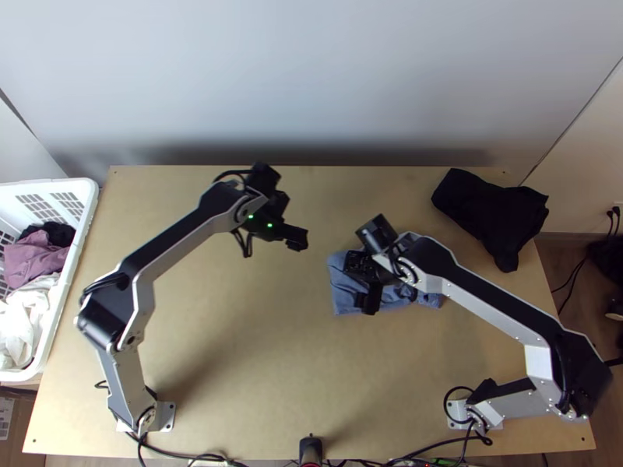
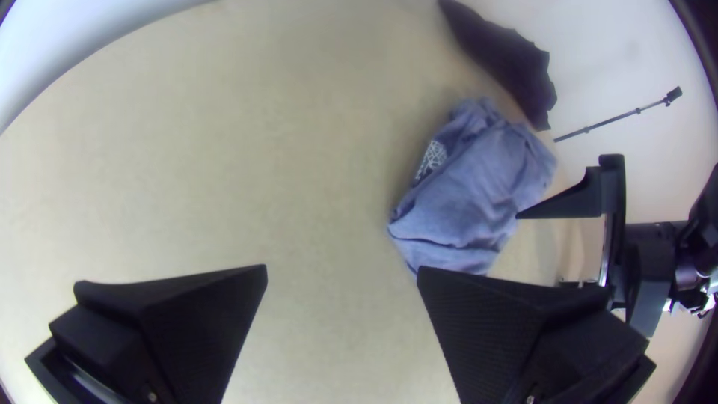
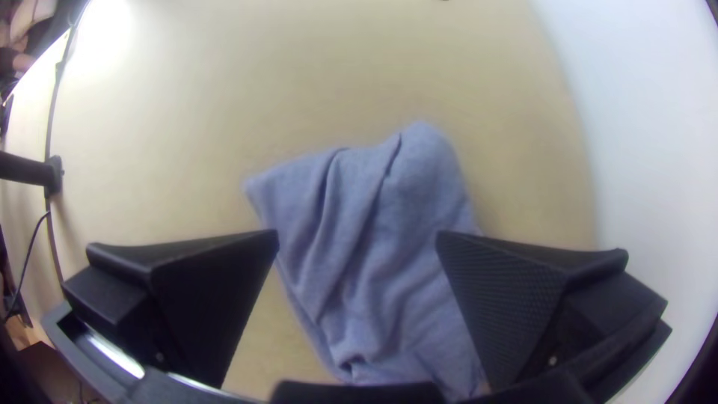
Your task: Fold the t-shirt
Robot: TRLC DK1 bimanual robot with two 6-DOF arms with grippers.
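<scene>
"How do we find the right gripper (image 1: pixel 363 283)?"
"We see its fingers wide apart above the blue t-shirt (image 1: pixel 343 300), with rumpled cloth showing between them."
"And our left gripper (image 1: pixel 276 233)?"
"Wide too, over bare wood nearby."
"Where's our shirt?"
"Right of the middle of the table (image 1: pixel 234 350), in a small, creased bundle. Farther out we have black cloth (image 1: pixel 491 214) by the far right corner, and a white basket (image 1: pixel 88 194) of clothes at the left edge."

I count two of my claws, left claw (image 1: pixel 289 222) and right claw (image 1: pixel 364 282); one blue t-shirt (image 1: pixel 340 294) on the surface (image 1: pixel 234 335); one black cloth (image 1: pixel 491 210) near its far right corner; one white basket (image 1: pixel 87 204) beside its left edge.
</scene>
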